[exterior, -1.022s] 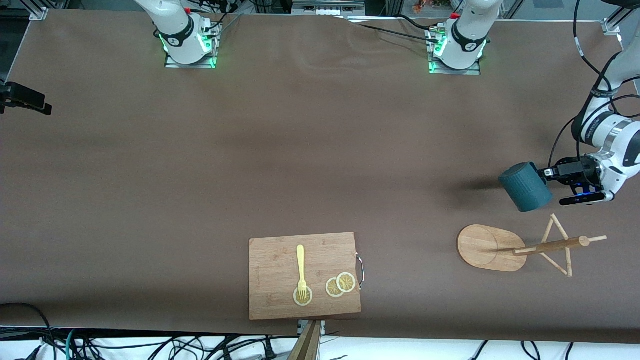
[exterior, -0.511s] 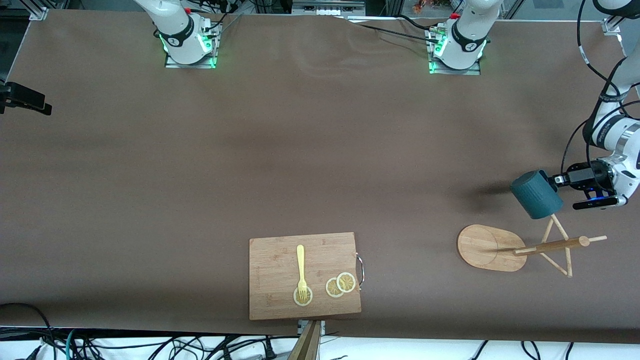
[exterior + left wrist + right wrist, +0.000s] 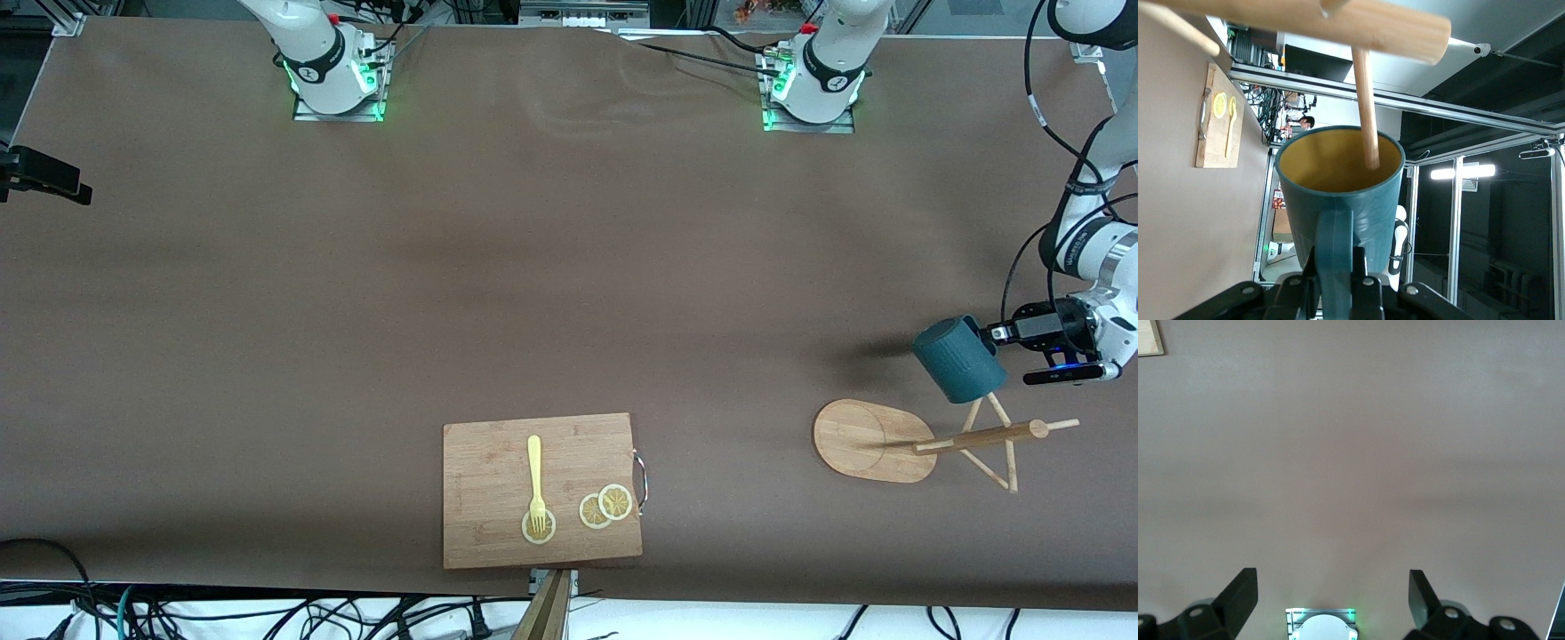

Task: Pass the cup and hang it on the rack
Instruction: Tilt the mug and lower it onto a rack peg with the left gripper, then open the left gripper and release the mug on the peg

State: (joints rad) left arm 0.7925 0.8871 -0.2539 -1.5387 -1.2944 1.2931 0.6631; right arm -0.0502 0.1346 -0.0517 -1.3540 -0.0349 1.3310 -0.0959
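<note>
At the frame's right edge our left gripper (image 3: 994, 334) clamped the cup (image 3: 960, 359) by its handle, seemingly threading a peg of the rack (image 3: 925, 442); our right gripper (image 3: 1331, 595) waited wide.

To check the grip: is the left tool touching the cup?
Touching. The left wrist view shows the left tool shut on the handle of the cup.
</note>
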